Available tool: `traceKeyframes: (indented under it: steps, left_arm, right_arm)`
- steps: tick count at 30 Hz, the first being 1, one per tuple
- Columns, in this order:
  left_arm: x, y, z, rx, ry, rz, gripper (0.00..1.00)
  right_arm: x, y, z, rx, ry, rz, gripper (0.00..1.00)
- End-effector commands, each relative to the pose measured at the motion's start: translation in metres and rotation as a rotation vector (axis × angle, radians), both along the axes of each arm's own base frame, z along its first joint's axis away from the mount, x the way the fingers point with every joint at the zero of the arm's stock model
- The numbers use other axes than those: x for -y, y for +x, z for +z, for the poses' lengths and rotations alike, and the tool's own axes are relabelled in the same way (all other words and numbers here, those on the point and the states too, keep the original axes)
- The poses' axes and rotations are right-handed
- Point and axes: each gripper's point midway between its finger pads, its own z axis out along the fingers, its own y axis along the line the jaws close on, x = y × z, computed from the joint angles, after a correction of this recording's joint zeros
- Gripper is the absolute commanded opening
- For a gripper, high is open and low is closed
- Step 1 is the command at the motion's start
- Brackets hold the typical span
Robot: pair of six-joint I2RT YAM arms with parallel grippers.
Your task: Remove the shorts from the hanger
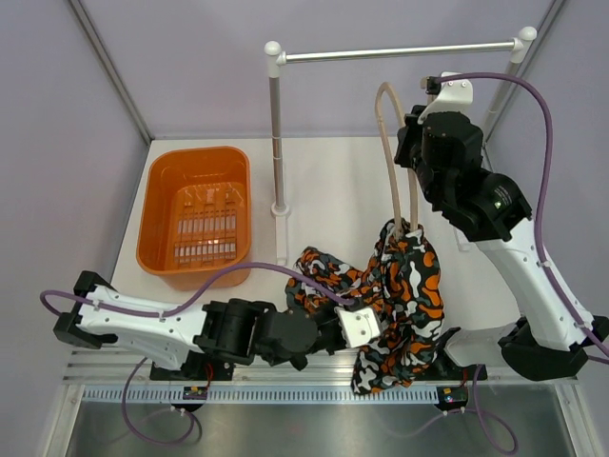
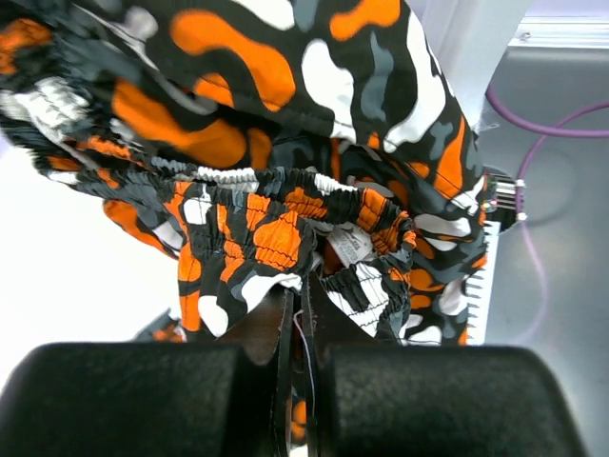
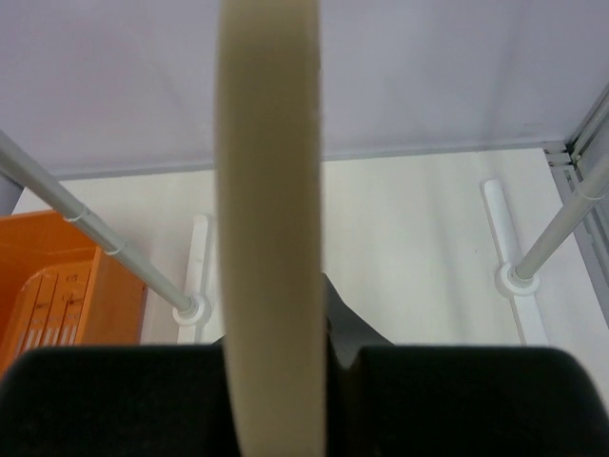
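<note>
Top view, upper right: right gripper (image 3: 274, 362) clamps hanger (image 1: 388, 143); lower centre, left gripper (image 2: 297, 314) pinches shorts (image 1: 409, 276) waistband. Best hold hanger steady, draw cloth slowly toward frame bottom.

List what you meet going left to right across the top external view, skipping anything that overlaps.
orange basket → rail's left post → shorts → rail's right post

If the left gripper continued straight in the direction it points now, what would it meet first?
The shorts: the left gripper is closed on their cloth, and the bunched waistband lies directly ahead. Anything behind it is hidden.
</note>
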Motion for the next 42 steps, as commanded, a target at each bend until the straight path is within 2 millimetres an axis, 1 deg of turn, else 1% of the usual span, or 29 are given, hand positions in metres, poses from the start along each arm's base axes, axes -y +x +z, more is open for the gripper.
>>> traceKeyframes:
  steps: [1, 3, 5, 8, 9, 11, 13, 15, 16, 17, 18, 20, 21, 24, 25, 26, 28, 29, 30, 31, 32, 33, 34, 35, 37, 38, 40, 41, 42]
  left_arm:
    - [-0.016, -0.003, 0.059, 0.063, -0.127, -0.050, 0.03]
    - [-0.019, -0.001, 0.065, 0.079, -0.124, -0.037, 0.03]
    - [-0.024, 0.011, 0.067, 0.101, -0.114, 0.032, 0.00]
    - [-0.029, 0.005, 0.075, 0.103, -0.131, -0.019, 0.00]
    - [-0.031, 0.003, 0.078, 0.099, -0.142, -0.032, 0.00]
    - [-0.034, -0.002, 0.083, 0.092, -0.158, -0.070, 0.01]
    - [-0.036, -0.002, 0.085, 0.093, -0.159, -0.074, 0.00]
    - [-0.042, 0.011, 0.092, 0.108, -0.173, 0.005, 0.00]
    - [-0.046, 0.018, 0.101, 0.126, -0.196, 0.041, 0.00]
    - [-0.054, 0.031, 0.109, 0.148, -0.207, 0.122, 0.00]
    - [-0.059, 0.039, 0.117, 0.164, -0.222, 0.170, 0.00]
    - [-0.076, 0.056, 0.147, 0.220, -0.270, 0.267, 0.00]
    - [-0.080, 0.060, 0.157, 0.234, -0.288, 0.279, 0.00]
    - [-0.099, 0.079, 0.195, 0.256, -0.367, 0.348, 0.00]
    - [-0.109, 0.097, 0.202, 0.256, -0.382, 0.408, 0.00]
    - [-0.119, 0.106, 0.221, 0.246, -0.429, 0.433, 0.00]
    - [-0.133, 0.127, 0.240, 0.248, -0.471, 0.479, 0.00]
    - [-0.140, 0.133, 0.251, 0.255, -0.492, 0.496, 0.00]
    - [-0.151, 0.139, 0.274, 0.277, -0.527, 0.527, 0.00]
    - [-0.165, 0.151, 0.286, 0.299, -0.538, 0.591, 0.00]
    - [-0.173, 0.156, 0.298, 0.316, -0.551, 0.623, 0.00]
    - [-0.194, 0.158, 0.326, 0.336, -0.604, 0.660, 0.00]
    - [-0.199, 0.167, 0.335, 0.363, -0.609, 0.701, 0.00]
    - [-0.208, 0.169, 0.347, 0.386, -0.629, 0.721, 0.00]
    - [-0.241, 0.172, 0.387, 0.462, -0.717, 0.797, 0.00]
    - [-0.252, 0.171, 0.400, 0.488, -0.749, 0.818, 0.00]
    - [-0.282, 0.167, 0.431, 0.564, -0.826, 0.884, 0.00]
    - [-0.290, 0.167, 0.438, 0.591, -0.843, 0.910, 0.00]
    - [-0.305, 0.165, 0.446, 0.633, -0.872, 0.957, 0.00]
  right_arm:
    - [0.014, 0.007, 0.032, 0.076, 0.054, -0.032, 0.00]
    - [0.014, 0.010, 0.034, 0.079, 0.084, -0.006, 0.00]
    - [0.017, 0.013, 0.034, 0.078, 0.080, -0.016, 0.00]
    - [0.024, 0.019, 0.034, 0.072, 0.059, -0.037, 0.00]
    - [0.032, 0.021, 0.034, 0.070, 0.058, -0.059, 0.00]
    - [0.036, 0.023, 0.037, 0.070, 0.066, -0.060, 0.00]
    - [0.045, 0.023, 0.042, 0.081, 0.076, -0.077, 0.00]
    - [0.046, 0.021, 0.044, 0.085, 0.081, -0.068, 0.00]
    - [0.046, 0.020, 0.044, 0.084, 0.081, -0.065, 0.00]
    - [0.045, 0.019, 0.042, 0.076, 0.084, -0.055, 0.00]
    - [0.044, 0.018, 0.037, 0.062, 0.079, -0.050, 0.00]
    - [0.043, 0.013, 0.032, 0.049, 0.087, -0.037, 0.00]
    - [0.045, 0.011, 0.030, 0.047, 0.087, -0.037, 0.00]
    - [0.048, 0.002, 0.020, 0.036, 0.095, -0.033, 0.00]
    - [0.050, -0.002, 0.017, 0.028, 0.092, -0.033, 0.00]
    - [0.049, -0.005, 0.014, 0.018, 0.090, -0.022, 0.00]
    - [0.049, -0.011, 0.012, 0.010, 0.100, -0.004, 0.00]
    - [0.048, -0.014, 0.011, 0.007, 0.104, 0.001, 0.00]
    - [0.048, -0.016, 0.009, 0.002, 0.106, 0.006, 0.00]
    - [0.048, -0.020, 0.008, -0.002, 0.111, 0.016, 0.00]
    - [0.048, -0.022, 0.006, -0.008, 0.110, 0.020, 0.00]
    - [0.049, -0.024, 0.004, -0.017, 0.106, 0.023, 0.00]
    - [0.050, -0.026, 0.003, -0.020, 0.105, 0.022, 0.00]
    - [0.050, -0.026, 0.000, -0.027, 0.102, 0.024, 0.00]
    - [0.051, -0.030, -0.003, -0.034, 0.099, 0.031, 0.00]
    - [0.050, -0.031, -0.004, -0.039, 0.098, 0.033, 0.00]
    - [0.048, -0.033, -0.009, -0.062, 0.087, 0.049, 0.00]
    - [0.048, -0.034, -0.009, -0.062, 0.088, 0.054, 0.00]
    - [0.048, -0.035, -0.012, -0.072, 0.081, 0.058, 0.00]
